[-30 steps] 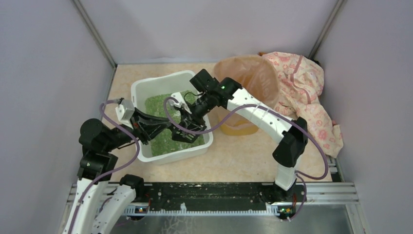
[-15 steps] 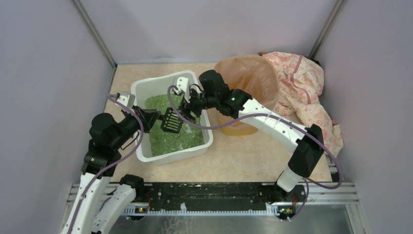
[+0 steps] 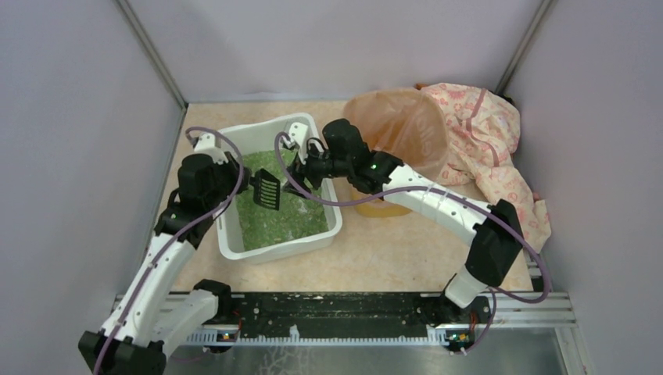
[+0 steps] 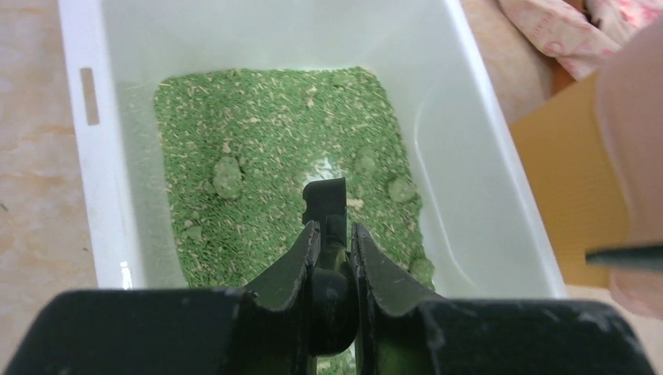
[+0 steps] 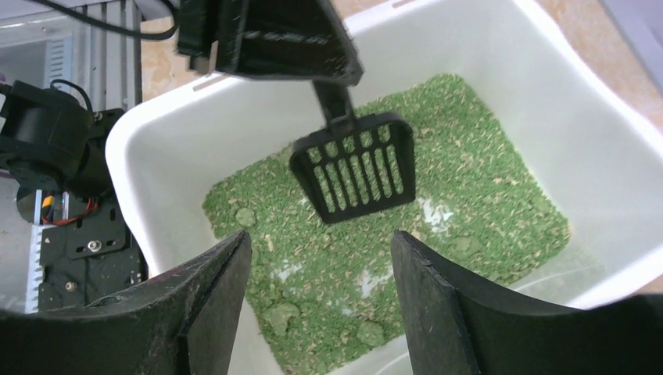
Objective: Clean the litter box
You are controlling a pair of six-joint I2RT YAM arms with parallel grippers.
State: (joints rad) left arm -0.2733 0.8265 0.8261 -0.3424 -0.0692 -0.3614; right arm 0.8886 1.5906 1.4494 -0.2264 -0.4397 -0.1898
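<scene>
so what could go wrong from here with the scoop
1. The left end effector pinches only the thin handle of the scoop; digging into the litter could twist it in the grip.
2. The open right end effector hovers over the litter box, between the scoop and the bag-lined bin; a carry across may hit it.
3. The clumps lie scattered, so one pass may miss some.

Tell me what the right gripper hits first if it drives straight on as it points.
Probably the scoop, held by the left gripper: its slotted head hangs just ahead of the open right gripper. Depth is unclear; if it slips beneath, the green litter comes first.
</scene>
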